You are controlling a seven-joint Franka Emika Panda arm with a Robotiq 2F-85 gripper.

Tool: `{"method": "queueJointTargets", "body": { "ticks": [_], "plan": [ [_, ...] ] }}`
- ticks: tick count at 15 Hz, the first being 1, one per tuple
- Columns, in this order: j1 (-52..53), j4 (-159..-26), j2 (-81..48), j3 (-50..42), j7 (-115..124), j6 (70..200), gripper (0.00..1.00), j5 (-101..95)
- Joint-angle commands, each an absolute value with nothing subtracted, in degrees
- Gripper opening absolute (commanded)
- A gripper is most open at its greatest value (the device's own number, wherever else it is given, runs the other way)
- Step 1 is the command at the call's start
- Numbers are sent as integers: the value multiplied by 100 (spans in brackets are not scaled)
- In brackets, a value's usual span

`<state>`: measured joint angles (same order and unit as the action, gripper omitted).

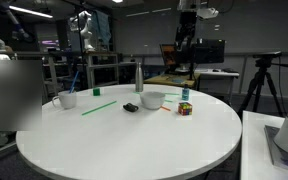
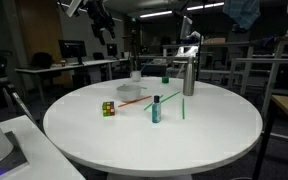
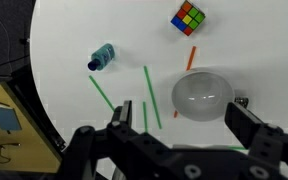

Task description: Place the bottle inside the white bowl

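The small bottle (image 3: 101,57) with a dark blue top stands on the round white table (image 3: 84,25). It also shows in an exterior view (image 2: 156,108). The white bowl (image 3: 202,95) sits empty on the table and shows in both exterior views (image 1: 152,100) (image 2: 131,93). My gripper (image 3: 182,112) is open and empty. It hangs high above the table, roughly over the bowl, with the bottle off to one side. In both exterior views the gripper (image 1: 185,35) (image 2: 104,28) is near the top of the frame.
A Rubik's cube (image 3: 189,16) (image 1: 185,108) lies in front of the bowl. Green sticks (image 3: 150,95) and an orange one (image 3: 191,57) lie between bowl and bottle. A small dark object (image 1: 131,107), a tall grey bottle (image 1: 138,76) (image 2: 188,75) and a white mug (image 1: 67,98) stand nearby.
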<state>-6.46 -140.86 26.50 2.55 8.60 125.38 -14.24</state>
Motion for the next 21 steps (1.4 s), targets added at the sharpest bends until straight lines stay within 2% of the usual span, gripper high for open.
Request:
{"method": "queueJointTargets", "body": {
  "ticks": [1, 11, 14, 21],
  "plan": [
    [-862, -13935, 1998, 173, 1143, 12830, 100, -1715],
    [-1033, -13529, 718, -437, 1035, 12848, 100, -1955],
    [-1055, -13484, 692, -694, 914, 12854, 100, -1699],
    [-968, -13661, 767, -657, 1035, 12837, 100, -1804]
  ]
}}
